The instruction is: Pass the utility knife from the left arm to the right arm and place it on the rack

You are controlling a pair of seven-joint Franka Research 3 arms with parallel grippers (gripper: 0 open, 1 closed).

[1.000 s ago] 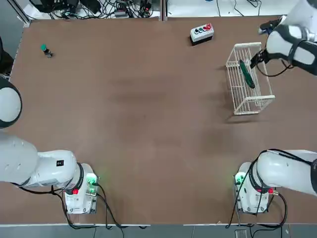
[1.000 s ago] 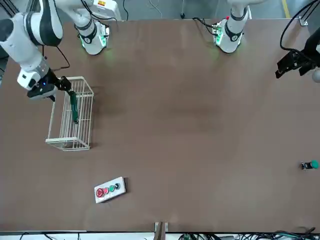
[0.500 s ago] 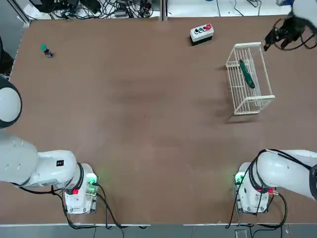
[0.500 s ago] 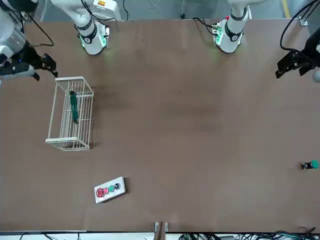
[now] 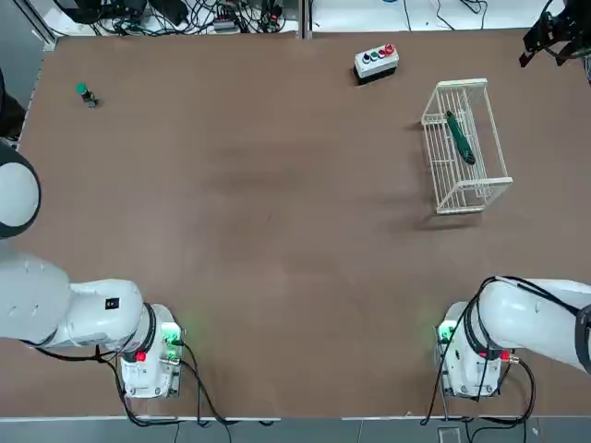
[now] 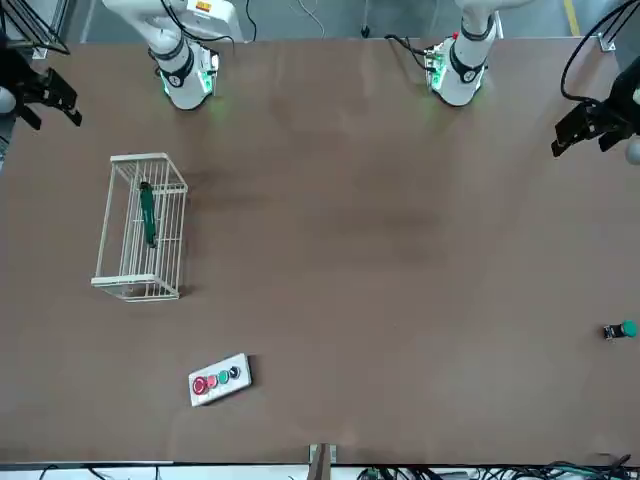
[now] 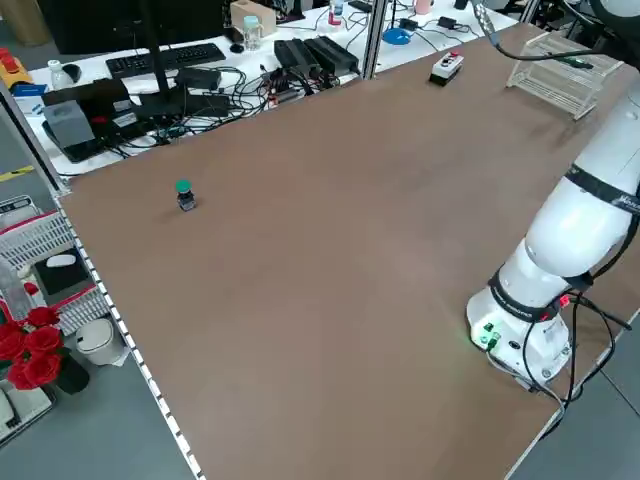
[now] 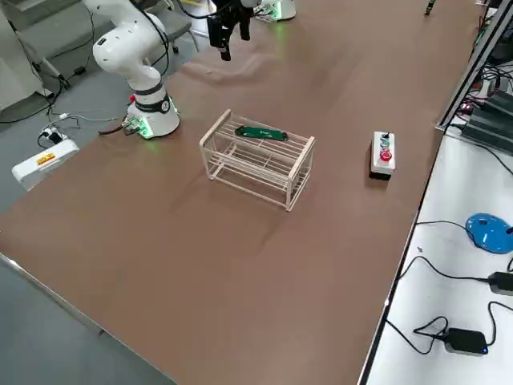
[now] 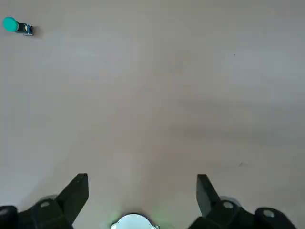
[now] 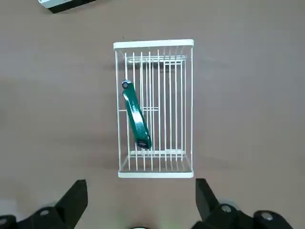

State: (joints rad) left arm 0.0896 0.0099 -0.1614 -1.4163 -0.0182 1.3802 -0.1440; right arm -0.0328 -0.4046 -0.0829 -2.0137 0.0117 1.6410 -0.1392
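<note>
Knife's placed: you've got the utility knife (image 5: 460, 137) lying on top of the rack (image 5: 464, 148), across its bars, nothing touching it. Handover and placement both look done, judging by how things lie; I'd say only parking the arm is left.

Right gripper (image 5: 552, 34) is up at the far right corner of the bench (image 5: 277, 231) in the top view, well apart from the rack. Its fingers (image 10: 74, 198) are spread wide with nothing between them. Left gripper (image 6: 592, 125) hangs off the bench's left edge, parked, fingers (image 9: 76, 193) equally wide and holding nothing.

What each view gives you:
- Right wrist view looks straight down on the rack and shows the knife sitting slightly skewed, near one long side. Top view shows it only small.
- Right side view shows the knife resting on the rack's upper bars, not down inside. Overhead views can't settle that.
- Left wrist view shows bare bench plus the small green-capped item (image 9: 16, 26), well away from everything else.
- Button box (image 5: 376, 62) sits beyond the rack, near the far edge, clear in the top and front views.
- Left side view barely catches the rack at its corner; the knife's hard to make out there.
</note>
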